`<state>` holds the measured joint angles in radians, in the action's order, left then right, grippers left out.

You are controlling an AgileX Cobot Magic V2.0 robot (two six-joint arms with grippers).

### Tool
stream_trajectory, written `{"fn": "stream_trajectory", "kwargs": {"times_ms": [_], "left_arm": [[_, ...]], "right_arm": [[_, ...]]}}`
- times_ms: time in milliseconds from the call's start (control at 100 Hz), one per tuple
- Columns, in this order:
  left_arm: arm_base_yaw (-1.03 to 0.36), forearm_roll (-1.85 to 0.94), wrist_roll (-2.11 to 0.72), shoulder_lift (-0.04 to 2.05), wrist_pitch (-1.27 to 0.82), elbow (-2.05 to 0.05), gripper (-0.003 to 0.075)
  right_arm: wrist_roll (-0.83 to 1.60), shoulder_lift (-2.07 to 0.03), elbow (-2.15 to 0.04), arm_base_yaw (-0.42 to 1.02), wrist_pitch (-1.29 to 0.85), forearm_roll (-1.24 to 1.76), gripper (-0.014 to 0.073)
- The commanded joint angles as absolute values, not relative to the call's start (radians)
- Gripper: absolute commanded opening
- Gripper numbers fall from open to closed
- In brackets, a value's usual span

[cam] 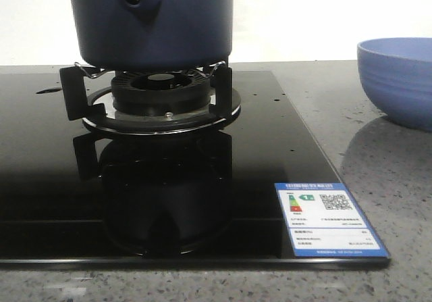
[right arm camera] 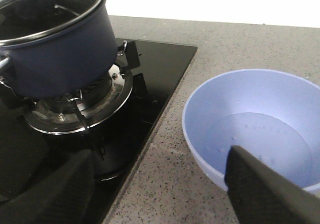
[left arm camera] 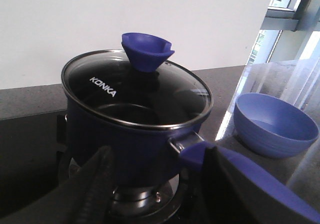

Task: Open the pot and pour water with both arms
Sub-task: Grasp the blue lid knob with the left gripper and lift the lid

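pot point(cam: 152, 28): dark navy, matte, plain wall
lid point(left arm camera: 135, 91): clear glass, silver rim, white KONKA lettering
lid knob point(left arm camera: 147, 51): bright blue-violet
pot handle point(left arm camera: 250, 184): same blue-violet, lower right in left wrist view
bowl point(right arm camera: 255, 129): light periwinkle blue, plain inside
hob point(cam: 61, 200): glossy black
label point(cam: 329, 221): blue border, white field, coloured bars, QR code
counter point(cam: 398, 200): grey, speckled
fingers point(right arm camera: 262, 191): black, fine textured pattern

Only the fingers of each claw show, and only from the wrist cameras. The left claw point(left arm camera: 155, 184) has two black fingers point(left arm camera: 97, 184) with a finely ribbed, matte, rubber-like surface, broad and blunt-edged. The right claw point(right arm camera: 160, 189) has the same black fingers point(right arm camera: 265, 189), their textured faces flat and wedge-shaped. No cables, screws or markings can be made out.
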<state>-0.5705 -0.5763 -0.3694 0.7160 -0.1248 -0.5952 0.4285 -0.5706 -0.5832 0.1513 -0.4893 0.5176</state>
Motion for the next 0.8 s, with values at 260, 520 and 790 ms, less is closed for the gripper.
{"fn": "stream_trajectory", "kwargs": {"times_ms": [260,520,790], "left_arm": [[-0.593,-0.503,-0.368,1.016,0.077,-0.805,0.0488],[-0.593,-0.503,-0.368,1.174,0.094,-0.929,0.0545],[-0.593,-0.477,-0.368,1.276,0.109,-1.02,0.0547]], "right_arm": [[0.443,-0.58,-0.619,0.151,-0.421,0.543,0.0502],[0.443,-0.58,-0.619,0.151,-0.435,0.543,0.0502],[0.443,-0.58,-0.619,0.151,-0.437,0.543,0.0502]]}}
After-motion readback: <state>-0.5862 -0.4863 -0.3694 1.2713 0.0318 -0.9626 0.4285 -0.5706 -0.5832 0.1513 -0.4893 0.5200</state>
